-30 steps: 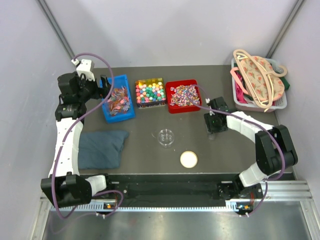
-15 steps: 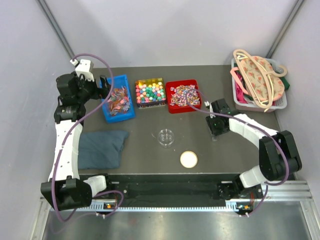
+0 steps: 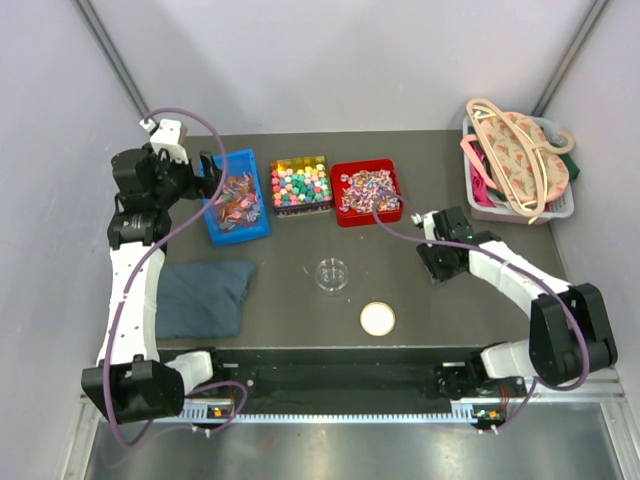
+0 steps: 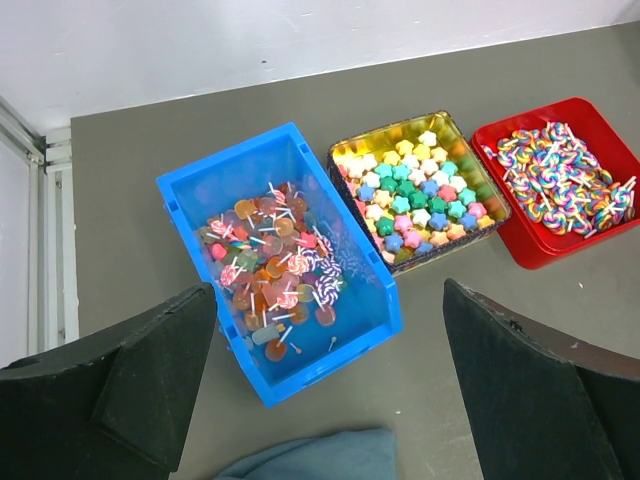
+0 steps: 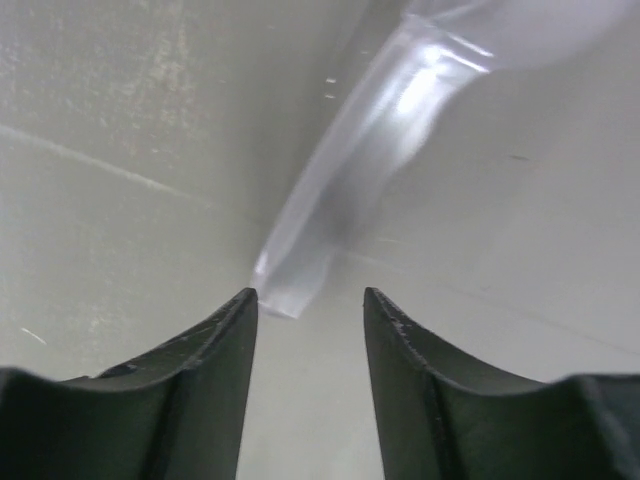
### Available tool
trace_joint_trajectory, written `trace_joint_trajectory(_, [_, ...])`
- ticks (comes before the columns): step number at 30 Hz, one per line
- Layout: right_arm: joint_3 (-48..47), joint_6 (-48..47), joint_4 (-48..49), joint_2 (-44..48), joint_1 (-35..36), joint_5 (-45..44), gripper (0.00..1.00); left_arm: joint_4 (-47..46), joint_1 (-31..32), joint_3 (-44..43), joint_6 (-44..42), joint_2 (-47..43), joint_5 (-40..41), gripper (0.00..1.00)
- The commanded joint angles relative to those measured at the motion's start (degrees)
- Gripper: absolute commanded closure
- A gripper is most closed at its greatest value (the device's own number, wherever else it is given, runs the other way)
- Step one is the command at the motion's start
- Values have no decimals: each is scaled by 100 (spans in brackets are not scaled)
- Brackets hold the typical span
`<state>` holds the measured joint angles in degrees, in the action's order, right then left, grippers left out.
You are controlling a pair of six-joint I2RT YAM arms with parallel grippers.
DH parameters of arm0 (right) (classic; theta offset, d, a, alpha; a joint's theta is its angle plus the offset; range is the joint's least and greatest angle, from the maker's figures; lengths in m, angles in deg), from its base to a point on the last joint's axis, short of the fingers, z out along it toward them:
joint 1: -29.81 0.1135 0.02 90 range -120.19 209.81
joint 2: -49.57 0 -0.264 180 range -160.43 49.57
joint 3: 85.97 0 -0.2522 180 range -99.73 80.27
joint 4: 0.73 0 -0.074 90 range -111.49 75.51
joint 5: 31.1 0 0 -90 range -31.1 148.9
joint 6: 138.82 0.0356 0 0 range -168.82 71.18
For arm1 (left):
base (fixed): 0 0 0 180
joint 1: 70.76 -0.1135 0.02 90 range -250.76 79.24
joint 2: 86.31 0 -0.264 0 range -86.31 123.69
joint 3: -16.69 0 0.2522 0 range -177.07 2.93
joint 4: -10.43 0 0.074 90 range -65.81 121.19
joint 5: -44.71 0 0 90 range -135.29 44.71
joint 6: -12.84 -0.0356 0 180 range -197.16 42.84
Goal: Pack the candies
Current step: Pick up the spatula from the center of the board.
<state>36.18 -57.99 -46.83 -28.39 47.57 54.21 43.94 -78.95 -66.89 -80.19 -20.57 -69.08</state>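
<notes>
Three open containers sit in a row at the back of the table (image 3: 290,250), with two grippers and single items around them.

- One left gripper (image 4: 320,390), far left: fingers spread wide with nothing between them, hovering above the blue bin (image 4: 232,185).
- One folded blue-grey cloth (image 3: 203,297), nearer the bases.
- One blue bin, one gold tray (image 4: 370,150) and one red tray (image 4: 545,250): the candies (image 4: 275,270) lie inside all three, too many to count.
- One clear round dish (image 3: 332,273), mid-table.
- One cream lid (image 3: 377,319), just nearer and to the right of the dish.
- One right gripper (image 5: 305,300), right of the red tray and low over the table: fingers partly apart, clamping nothing. The end of one clear plastic piece (image 5: 350,170) lies just beyond the fingertips.
- One grey basket (image 3: 556,208), far right corner, holding hangers and a patterned bag.
</notes>
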Motion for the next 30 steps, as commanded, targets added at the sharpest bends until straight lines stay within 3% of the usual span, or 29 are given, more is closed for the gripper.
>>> trace_joint_trajectory(1, [6,-357,149,386,-220,73,52,-155,10,65,65,-166,-152,1])
trace_joint_trajectory(9, [-2,-533,131,684,-361,416,39,-129,19,92,92,-210,-170,1])
trace_joint_trajectory(17, [-521,196,535,440,-282,180,25,-129,19,30,109,-175,-126,1])
trace_joint_trajectory(30, [-758,644,1203,-703,245,-954,27,-199,19,100,21,-140,-3,1])
